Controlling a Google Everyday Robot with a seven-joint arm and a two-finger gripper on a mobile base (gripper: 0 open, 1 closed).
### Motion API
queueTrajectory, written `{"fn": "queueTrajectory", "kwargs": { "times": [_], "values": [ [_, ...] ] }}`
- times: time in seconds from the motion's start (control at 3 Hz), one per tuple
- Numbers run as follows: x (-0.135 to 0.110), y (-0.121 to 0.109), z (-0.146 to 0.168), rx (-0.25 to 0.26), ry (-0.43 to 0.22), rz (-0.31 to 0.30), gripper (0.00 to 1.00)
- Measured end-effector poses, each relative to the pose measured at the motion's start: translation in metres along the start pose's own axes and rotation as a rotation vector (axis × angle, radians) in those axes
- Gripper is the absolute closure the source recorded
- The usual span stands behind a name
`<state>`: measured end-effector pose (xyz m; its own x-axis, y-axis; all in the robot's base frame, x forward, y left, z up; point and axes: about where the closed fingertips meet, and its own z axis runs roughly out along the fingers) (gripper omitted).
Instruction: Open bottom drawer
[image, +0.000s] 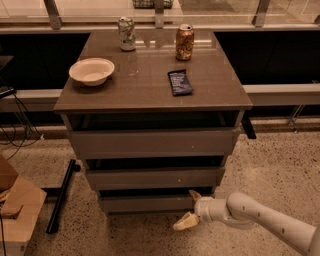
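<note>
- The bottom drawer (147, 204), a plain grey-brown flat front with no handle, was the lowest and narrowest of 3 in the cabinet, just above the floor, with a dark strip showing along its top edge.
- The gripper (190, 209), tan-tipped on a white arm (265, 220) that reached in from the lower right, sat at the right end of that drawer front.
- Its jaws were spread wide and released, grasping nothing; the upper one lay by the drawer's top right corner and the lower one hung down over the floor. Contact with the front could not be told.
- The middle drawer (150, 178) and the wider, taller top drawer (150, 143) were stacked above.
- On the grey-brown bench (145, 85) stood a cream round bowl (91, 71) at the left, a silver can (127, 34) and an orange-brown can (184, 42) at the back, and a dark blue flat packet (179, 82) lay right of centre.
- On the speckled stone floor (280, 165), a black bar (62, 195) lay left of the cabinet.
</note>
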<state>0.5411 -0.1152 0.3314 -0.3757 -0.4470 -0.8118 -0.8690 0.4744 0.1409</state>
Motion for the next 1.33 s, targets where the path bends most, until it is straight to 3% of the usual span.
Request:
{"fn": "queueTrajectory", "kwargs": {
  "times": [0.33, 1.33],
  "values": [
    [0.009, -0.015, 0.017, 0.002, -0.001, 0.004, 0.0],
    [0.059, -0.058, 0.061, 0.021, 0.048, 0.092, 0.0]
  ]
}}
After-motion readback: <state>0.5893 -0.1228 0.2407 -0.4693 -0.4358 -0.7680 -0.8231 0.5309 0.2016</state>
